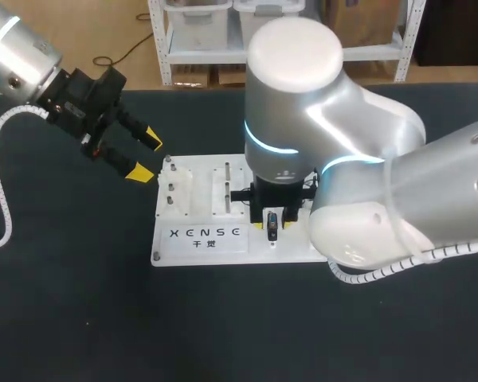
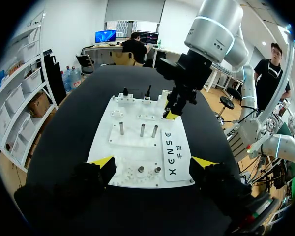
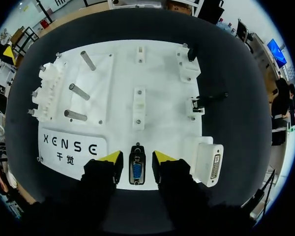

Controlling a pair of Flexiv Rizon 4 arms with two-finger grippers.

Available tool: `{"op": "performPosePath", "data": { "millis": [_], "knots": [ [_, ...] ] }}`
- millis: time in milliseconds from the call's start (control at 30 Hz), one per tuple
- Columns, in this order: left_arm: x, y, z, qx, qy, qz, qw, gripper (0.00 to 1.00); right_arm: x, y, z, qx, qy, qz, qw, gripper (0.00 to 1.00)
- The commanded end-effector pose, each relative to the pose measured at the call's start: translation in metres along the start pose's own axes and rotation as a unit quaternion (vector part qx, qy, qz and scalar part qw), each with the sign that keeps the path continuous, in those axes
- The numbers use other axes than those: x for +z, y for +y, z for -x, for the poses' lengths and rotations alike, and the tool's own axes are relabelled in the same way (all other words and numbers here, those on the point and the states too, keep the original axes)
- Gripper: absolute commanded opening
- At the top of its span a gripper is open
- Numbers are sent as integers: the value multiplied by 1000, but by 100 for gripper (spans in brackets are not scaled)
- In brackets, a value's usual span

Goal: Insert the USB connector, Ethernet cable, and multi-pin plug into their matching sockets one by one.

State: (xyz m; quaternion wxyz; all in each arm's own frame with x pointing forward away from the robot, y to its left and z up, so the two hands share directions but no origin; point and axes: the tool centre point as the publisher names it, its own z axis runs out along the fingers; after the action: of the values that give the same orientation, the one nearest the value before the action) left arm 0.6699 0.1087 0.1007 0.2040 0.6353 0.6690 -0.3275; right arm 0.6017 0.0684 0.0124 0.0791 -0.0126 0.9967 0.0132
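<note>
Multi-pin plug [image 3: 136, 171] stands between our right gripper's [image 3: 137, 158] open fingers, not squeezed yet. Next, we think, we must pinch it. Our left gripper [image 2: 153, 162] hangs open too.

In the head view the right arm [image 1: 366, 159] hides the right part of the white board [image 1: 163, 243] and part of the right gripper [image 1: 272, 226], while in the left wrist view the small black parts [image 2: 125, 92] at the board's far edge are too small to identify.
</note>
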Motion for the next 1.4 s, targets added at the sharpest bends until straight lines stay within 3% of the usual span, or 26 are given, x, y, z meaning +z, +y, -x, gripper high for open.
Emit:
{"op": "performPosePath", "data": {
  "millis": [33, 133, 467, 800, 1067, 1400],
  "knots": [
    [0, 1, -1, 1, 0, -1, 1000, 100, 2, -1, 0, -2, -3, 1, 1000, 0],
    [0, 1, -1, 1, 0, -1, 1000, 100, 0, -2, 0, -7, -7, 5, 1000, 0],
    [0, 1, -1, 1, 0, -1, 1000, 100, -41, -13, 13, -3, -54, 27, 998, 0],
    [0, 1, -1, 1, 0, -1, 1000, 100, -78, -39, 19, 2, -80, 34, 996, 0],
    [0, 1, -1, 1, 0, -1, 1000, 100, -71, -61, 14, 7, -75, 11, 997, 0],
    [0, 1, -1, 1, 0, -1, 1000, 100, -58, -71, 12, 14, -67, -5, 998, 0]
  ]
}}
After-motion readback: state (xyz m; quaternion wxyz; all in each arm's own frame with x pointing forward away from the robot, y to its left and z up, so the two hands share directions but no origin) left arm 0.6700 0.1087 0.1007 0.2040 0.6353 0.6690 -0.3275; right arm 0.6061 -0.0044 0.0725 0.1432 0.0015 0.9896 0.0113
